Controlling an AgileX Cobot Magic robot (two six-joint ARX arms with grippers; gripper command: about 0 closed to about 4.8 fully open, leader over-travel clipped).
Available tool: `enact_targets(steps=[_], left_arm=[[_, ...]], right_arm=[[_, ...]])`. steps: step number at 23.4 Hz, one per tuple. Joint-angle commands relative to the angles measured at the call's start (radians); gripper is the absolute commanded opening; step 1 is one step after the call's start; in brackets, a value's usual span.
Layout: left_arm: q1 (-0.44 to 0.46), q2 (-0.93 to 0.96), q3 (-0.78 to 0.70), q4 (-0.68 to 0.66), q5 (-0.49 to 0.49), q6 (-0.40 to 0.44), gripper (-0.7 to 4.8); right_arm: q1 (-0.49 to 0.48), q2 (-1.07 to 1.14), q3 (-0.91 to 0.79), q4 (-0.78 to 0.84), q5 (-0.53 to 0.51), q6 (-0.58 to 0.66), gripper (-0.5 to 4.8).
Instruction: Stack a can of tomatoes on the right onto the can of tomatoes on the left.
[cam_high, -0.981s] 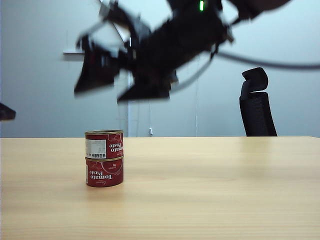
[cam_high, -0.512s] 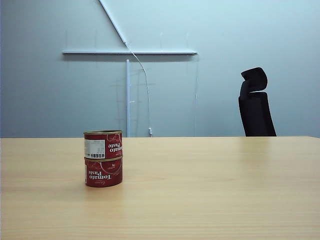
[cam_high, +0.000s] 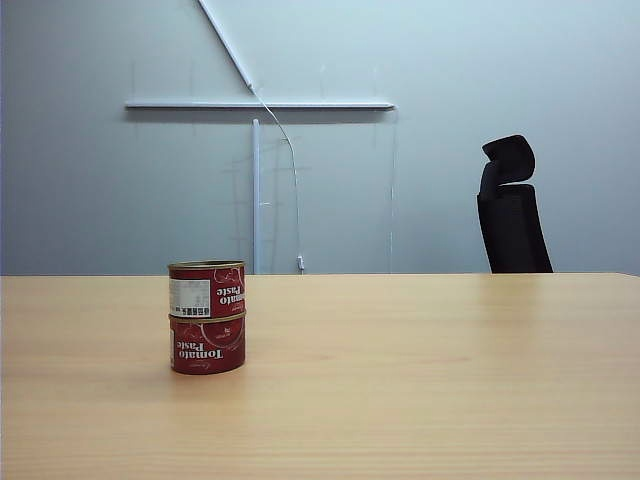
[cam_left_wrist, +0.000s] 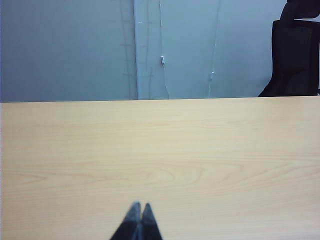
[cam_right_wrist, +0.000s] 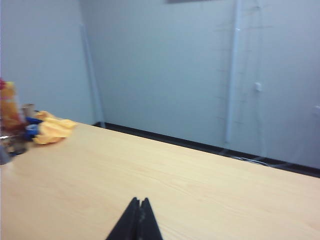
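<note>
Now stacked: upper tomato paste can (cam_high: 207, 289) upright on the lower tomato paste can (cam_high: 208, 345), rims aligned, labels facing the exterior camera, both toward the left part of the wooden table (cam_high: 420, 380). Touching each other, free of any gripper. No arm visible in the exterior view.

Left gripper (cam_left_wrist: 138, 206) low over the bare tabletop (cam_left_wrist: 160, 150), jaws pressed together into one dark point, nothing pinched between them. Ahead of the jaws only wood grain, then the table's far edge, the grey wall (cam_left_wrist: 65, 50) and a black office chair (cam_left_wrist: 295, 50) off to one side beyond the edge. Neither can in sight from this wrist camera.

Right gripper (cam_right_wrist: 139, 201) likewise above the table surface (cam_right_wrist: 150, 170), jaws closed tip to tip, holding nothing. Well away from the jaws, near one table edge, a blurred heap of yellow cloth (cam_right_wrist: 50, 129) with something blue beside it and a few indistinct items next to that, too blurred to name. Beyond the jaws, the far edge of the table and the pale wall (cam_right_wrist: 165, 60) with a vertical white conduit (cam_right_wrist: 231, 75). Neither tomato paste can visible from this wrist camera either.
</note>
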Motion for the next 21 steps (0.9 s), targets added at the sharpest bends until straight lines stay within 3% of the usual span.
enact_targets(steps=[1,21], left_arm=[[0.0,0.001,0.001,0.013,0.0,0.007,-0.02],[0.001,0.001,0.001,0.013,0.0,0.007,-0.02]], right_arm=[[-0.002,-0.042,-0.023,-0.005,0.009,-0.003,-0.05],[-0.005,-0.054,-0.029,-0.132,0.009,-0.036,-0.05]])
